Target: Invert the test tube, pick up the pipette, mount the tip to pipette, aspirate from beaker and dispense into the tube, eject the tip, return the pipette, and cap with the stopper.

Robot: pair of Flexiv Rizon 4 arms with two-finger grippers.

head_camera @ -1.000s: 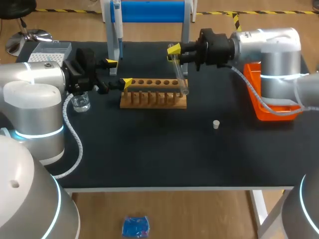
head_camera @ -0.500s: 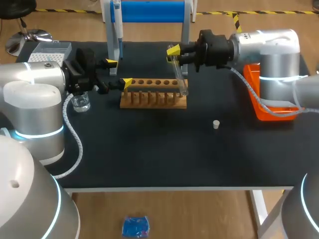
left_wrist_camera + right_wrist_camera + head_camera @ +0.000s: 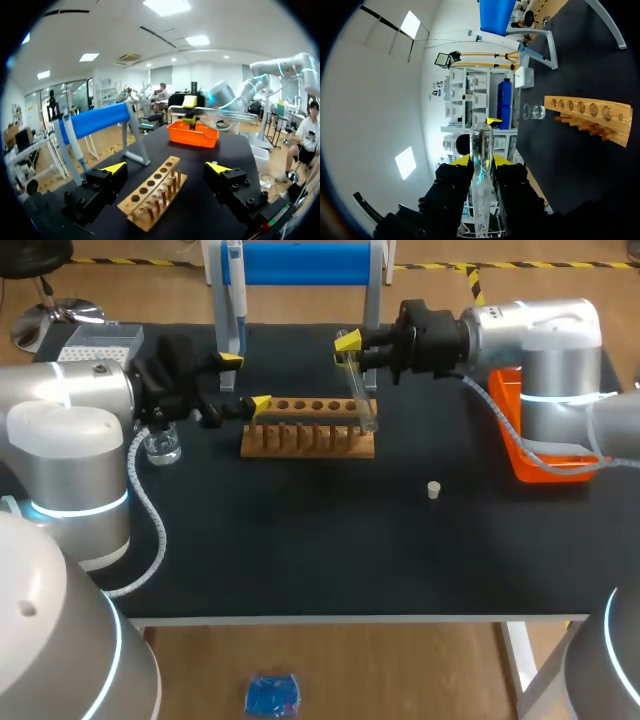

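Observation:
My right gripper (image 3: 350,346) is shut on a clear test tube (image 3: 361,395), which hangs tilted over the right end of the wooden rack (image 3: 308,430). From the right wrist, the tube (image 3: 481,150) stands between the yellow fingertips (image 3: 496,159), with the rack (image 3: 590,114) and the glass beaker (image 3: 534,111) ahead. My left gripper (image 3: 243,382) is open at the rack's left end, holding nothing; its wrist view shows the rack (image 3: 152,192) between the open fingers. The beaker (image 3: 161,447) sits beside the left arm. The pipette (image 3: 233,290) hangs on the blue stand (image 3: 300,264). A small white stopper (image 3: 434,490) lies right of centre.
A tip box (image 3: 101,344) stands at the back left corner. An orange bin (image 3: 528,430) sits under my right arm at the right edge. The blue stand's legs (image 3: 372,310) rise just behind the rack. The table (image 3: 300,540) in front of the rack is bare black surface.
My left gripper has shifted slightly toward the back of the table, still open. The right arm and the tube have kept still.

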